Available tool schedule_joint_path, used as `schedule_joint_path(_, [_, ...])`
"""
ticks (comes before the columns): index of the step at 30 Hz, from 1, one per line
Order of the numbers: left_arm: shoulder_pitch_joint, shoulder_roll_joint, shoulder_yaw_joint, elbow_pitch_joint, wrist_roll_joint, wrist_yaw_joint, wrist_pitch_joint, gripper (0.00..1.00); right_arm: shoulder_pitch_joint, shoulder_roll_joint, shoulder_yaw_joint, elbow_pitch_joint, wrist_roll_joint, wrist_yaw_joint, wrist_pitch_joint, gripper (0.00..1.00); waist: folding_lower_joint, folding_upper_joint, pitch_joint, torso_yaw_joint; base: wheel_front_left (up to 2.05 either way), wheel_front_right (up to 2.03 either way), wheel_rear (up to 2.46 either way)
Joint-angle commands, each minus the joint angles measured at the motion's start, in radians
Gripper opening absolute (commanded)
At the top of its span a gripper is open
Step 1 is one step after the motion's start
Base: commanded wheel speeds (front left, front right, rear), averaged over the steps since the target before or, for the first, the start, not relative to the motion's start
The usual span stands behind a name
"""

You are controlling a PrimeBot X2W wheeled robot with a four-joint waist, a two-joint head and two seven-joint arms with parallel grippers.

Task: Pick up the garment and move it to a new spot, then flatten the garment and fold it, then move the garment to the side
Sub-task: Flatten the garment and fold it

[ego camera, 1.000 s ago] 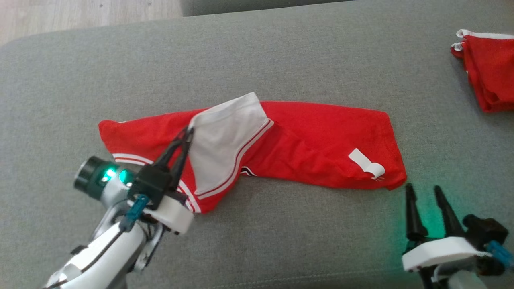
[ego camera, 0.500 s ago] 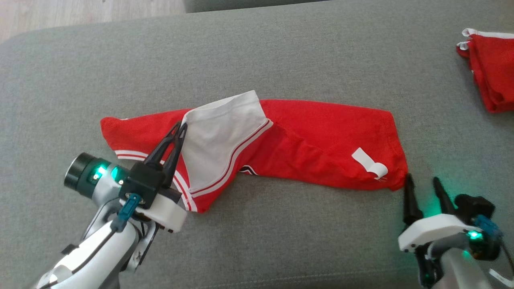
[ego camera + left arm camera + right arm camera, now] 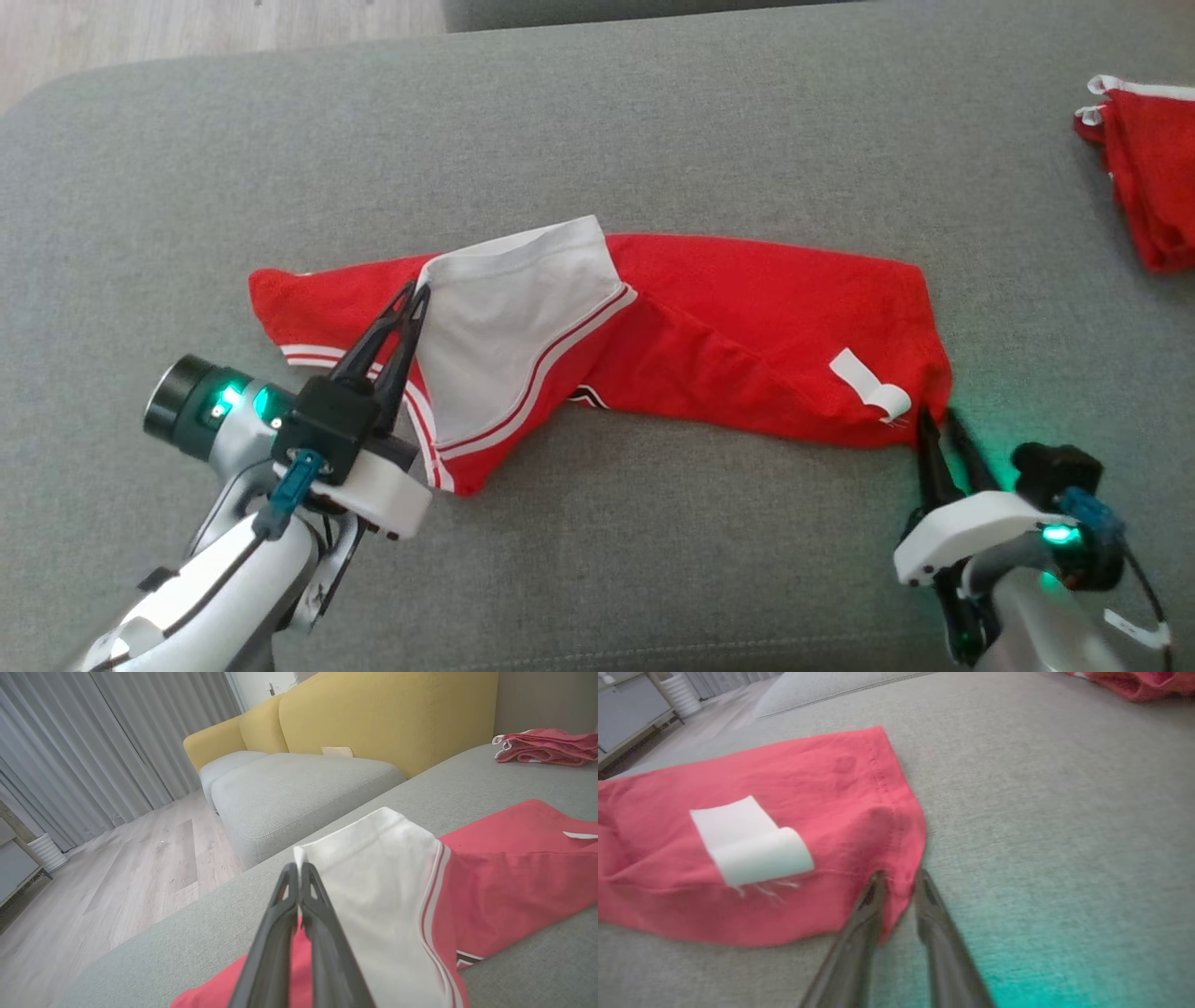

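Straddling the garment corner, right gripper sits parted; left gripper clamps it; red pile beyond.

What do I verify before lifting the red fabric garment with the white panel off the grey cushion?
1. Left gripper shut on the red fabric garment at its white panel corner: ok.
2. Right gripper closed on the red hem corner: not ok, jaws straddle it, apart.
3. Garment flat: not ok, white panel folded over.
4. Curled white tag away from right gripper: ok.
5. Folded red cloth pile apart from garment: ok.
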Motion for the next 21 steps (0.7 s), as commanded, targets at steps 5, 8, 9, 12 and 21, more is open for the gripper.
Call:
schedule_joint_path(5, [-0.025, 0.045, 0.055, -0.02, -0.006, 0.007, -0.009, 0.0, -0.02, 0.003, 0.054, 0.029, 0.008, -0.001, 0.009, 0.0, 0.0, 0.0, -0.019, 0.008, 0.0, 0.0, 0.0])
schedule_joint_path(8, [-0.021, 0.051, 0.059, -0.019, -0.004, 0.011, -0.012, 0.0, -0.013, -0.01, 0.04, 0.007, 0.006, -0.001, 0.005, 0.0, 0.0, 0.0, -0.039, 0.011, 0.0, 0.0, 0.0])
schedule_joint_path(9, [-0.02, 0.055, 0.062, -0.021, -0.003, 0.012, -0.013, 0.0, -0.007, -0.015, 0.031, -0.011, 0.006, -0.001, 0.004, 0.0, 0.0, 0.0, -0.047, 0.012, 0.0, 0.0, 0.0])
schedule_joint_path(12, [-0.021, 0.068, 0.072, -0.033, 0.0, 0.016, -0.016, 0.0, 0.006, -0.028, 0.014, -0.063, 0.003, -0.001, 0.002, 0.0, 0.0, 0.0, -0.064, 0.009, 0.0, 0.0, 0.0])
schedule_joint_path(21, [-0.077, 0.202, 0.179, -0.161, -0.012, -0.004, -0.019, 0.0, 0.067, -0.139, -0.057, -0.505, 0.016, -0.001, 0.073, 0.0, 0.0, 0.0, -0.161, -0.016, 0.0, 0.0, 0.0])
